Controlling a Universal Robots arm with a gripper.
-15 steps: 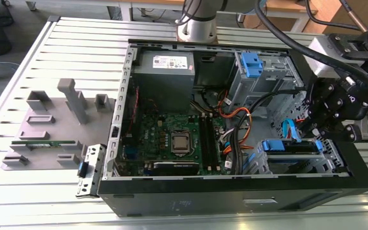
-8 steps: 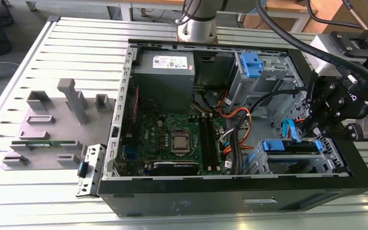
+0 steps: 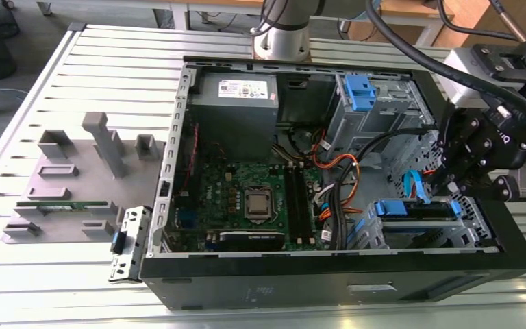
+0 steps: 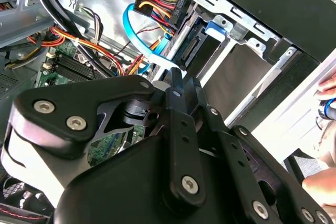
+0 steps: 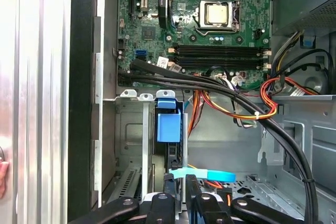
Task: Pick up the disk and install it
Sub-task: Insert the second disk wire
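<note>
While our gripper (image 5: 177, 181) hangs over the drive cage (image 3: 468, 226) of the open computer case (image 3: 336, 274), we see its two fingers (image 5: 169, 182) standing close together with only a narrow gap, and nothing is pinched between them. Just ahead of the jaws, the disk (image 5: 169, 124) sits edge-on in its cage slot, blue carrier handle (image 3: 413, 208) facing us. A light blue data cable (image 5: 202, 174) crosses right at the fingertips (whether it touches them we cannot tell). Farther beyond the jaws lies the motherboard (image 5: 210, 24) with its processor socket (image 5: 217, 13), black and orange cable bundles (image 5: 231, 98) running between.
</note>
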